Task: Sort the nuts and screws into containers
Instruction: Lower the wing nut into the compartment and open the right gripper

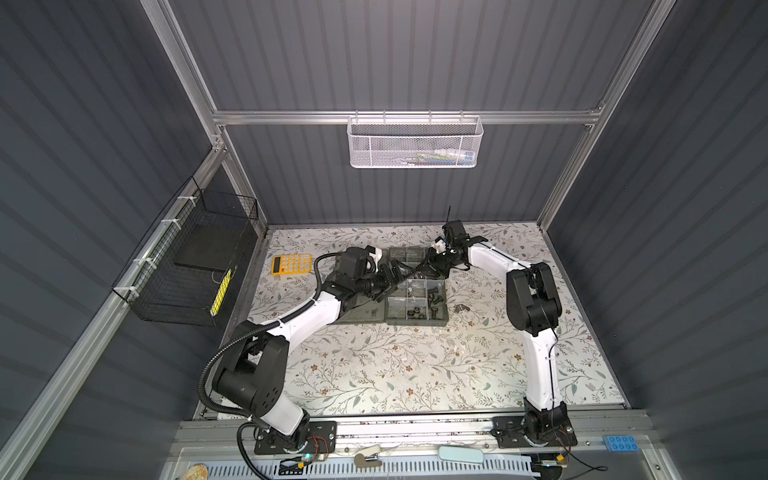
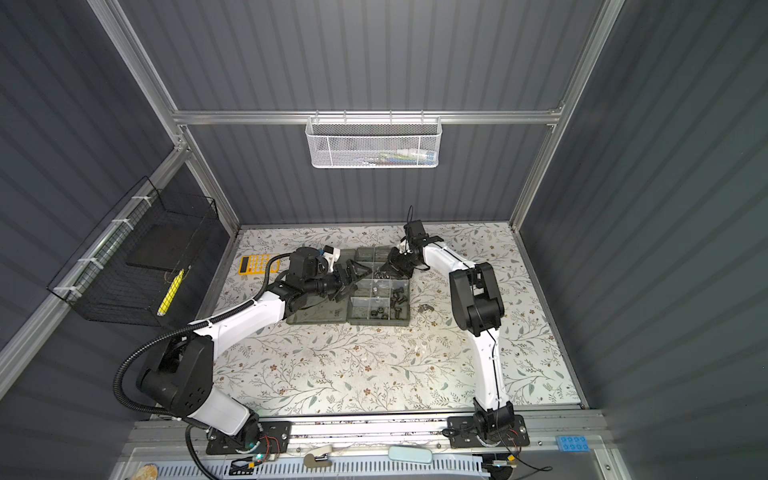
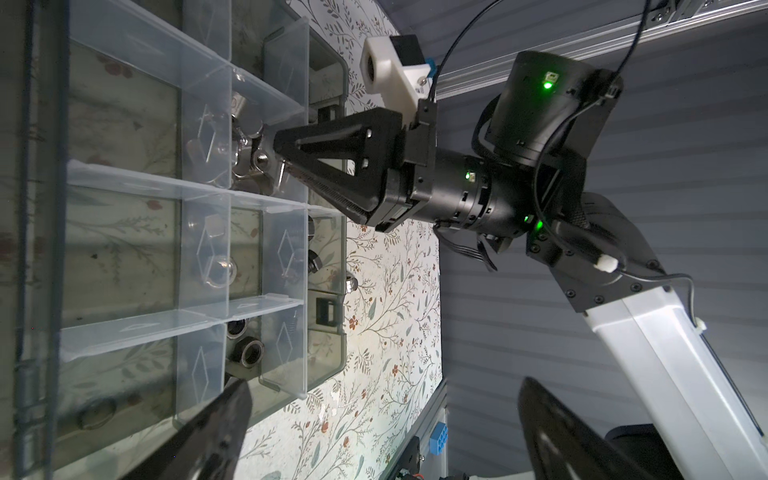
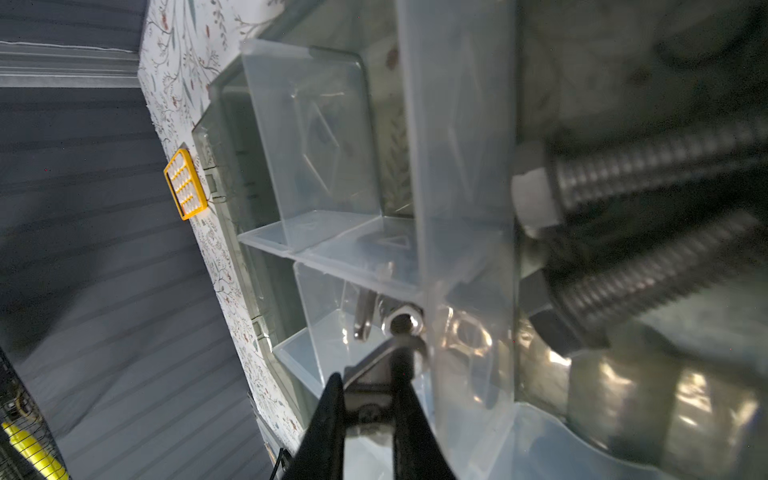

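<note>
Inside the organizer case [image 1: 447, 321], sorting looks well advanced but not complete. Several of its containers [image 3: 145, 178] already hold stock. Black screws [image 1: 436, 286] lie in a cell against the case wall farthest from its open lid [image 1: 353, 321], and black nuts [image 1: 415, 314] lie in a cell at the case's near end. Silver parts are gathered in a cell towards the case's middle. The cells at the case's far end appear empty.

The right gripper [image 4: 374, 372] reaches down into the silver cell. Its jaws are drawn nearly together, and in the right wrist view a silver piece [image 4: 388, 357] sits pinched between the tips. Whether it is a screw or a nut cannot be told. In my judgement this is a delivery in hand, not yet released.

The left gripper [image 1: 390, 277] hovers over the case's lid-side edge with its jaws spread wide and nothing between them.

Outstanding work:
- A small dark cluster [image 1: 460, 308] lies on the table [image 1: 374, 374] just beside the case, on the side away from the lid. It is too small to classify.
- A small item on the lid [image 1: 374, 310] is also unidentified.

Both would need placing before the task could be signed off.
</note>
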`<state>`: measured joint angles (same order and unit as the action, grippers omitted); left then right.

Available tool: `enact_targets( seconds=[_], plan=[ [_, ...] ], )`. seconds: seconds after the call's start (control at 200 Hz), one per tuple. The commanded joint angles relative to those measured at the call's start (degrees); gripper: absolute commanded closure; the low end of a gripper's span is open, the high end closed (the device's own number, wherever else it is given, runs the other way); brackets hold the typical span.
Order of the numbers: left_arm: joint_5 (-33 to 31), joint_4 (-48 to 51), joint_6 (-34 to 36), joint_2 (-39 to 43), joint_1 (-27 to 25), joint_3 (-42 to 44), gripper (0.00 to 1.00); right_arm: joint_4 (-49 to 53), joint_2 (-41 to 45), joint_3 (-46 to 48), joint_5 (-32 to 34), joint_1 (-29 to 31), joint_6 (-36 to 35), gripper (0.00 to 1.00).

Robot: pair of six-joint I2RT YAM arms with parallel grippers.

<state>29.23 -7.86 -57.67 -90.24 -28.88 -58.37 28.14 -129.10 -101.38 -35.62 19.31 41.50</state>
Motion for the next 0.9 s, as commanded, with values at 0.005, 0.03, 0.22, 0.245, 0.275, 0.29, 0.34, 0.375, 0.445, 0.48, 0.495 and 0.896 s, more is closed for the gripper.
enact_targets(
  seconds=[0.005, 0.03, 0.22, 0.245, 0.275, 0.29, 0.34, 0.375, 0.445, 0.48, 0.495, 0.896],
  plan=[
    [1.09, -0.84, -0.03, 1.42, 0.41, 0.85, 0.00, 2.37, -0.58, -1.95, 2.51, 0.29, -1.80, 0.77],
    [1.09, -0.84, -0.07, 1.47, 0.41, 0.88, 0.00, 2.65, -0.63, -2.18, 2.75, 0.24, -1.93, 0.75],
    [1.21, -0.72, 0.01, 1.64, 0.47, 1.00, 0.00, 3.86, -0.41, -2.94, 3.86, 0.32, -2.63, 0.69],
    [1.11, -0.75, -0.02, 1.73, 0.49, 1.05, 0.00, 4.10, -0.30, -2.94, 3.97, 0.36, -2.69, 0.69],
    [1.14, -0.76, 0.01, 1.73, 0.50, 1.06, 0.00, 4.35, -0.06, -2.95, 4.06, 0.34, -2.86, 0.68],
    [1.16, -0.76, 0.02, 1.73, 0.50, 1.06, 0.00, 4.42, -0.03, -2.90, 4.16, 0.32, -2.86, 0.68],
    [1.14, -0.82, -0.07, 1.82, 0.50, 1.16, 0.00, 4.65, 0.35, -2.77, 4.25, 0.30, -3.13, 0.68],
    [1.24, -0.93, -0.07, 1.82, 0.50, 1.32, 0.00, 4.81, 0.79, -2.68, 4.37, 0.31, -3.30, 0.67],
    [1.31, -1.11, -0.15, 1.88, 0.50, 1.41, 0.00, 5.09, 1.75, -2.42, 4.74, 0.32, -3.60, 0.66],
    [1.37, -1.11, -0.10, 1.90, 0.50, 1.43, 0.00, 5.33, 2.36, -2.26, 4.97, 0.34, -3.74, 0.65],
    [1.42, -1.11, -0.14, 1.90, 0.56, 1.46, 0.00, 5.38, 2.67, -2.18, 5.07, 0.32, -3.75, 0.64],
    [1.61, 0.43, 0.93, 4.24, 0.41, 1.85, 0.00, 7.06, 11.91, 0.65, 8.68, 0.24, -5.94, 0.48]
  ],
)
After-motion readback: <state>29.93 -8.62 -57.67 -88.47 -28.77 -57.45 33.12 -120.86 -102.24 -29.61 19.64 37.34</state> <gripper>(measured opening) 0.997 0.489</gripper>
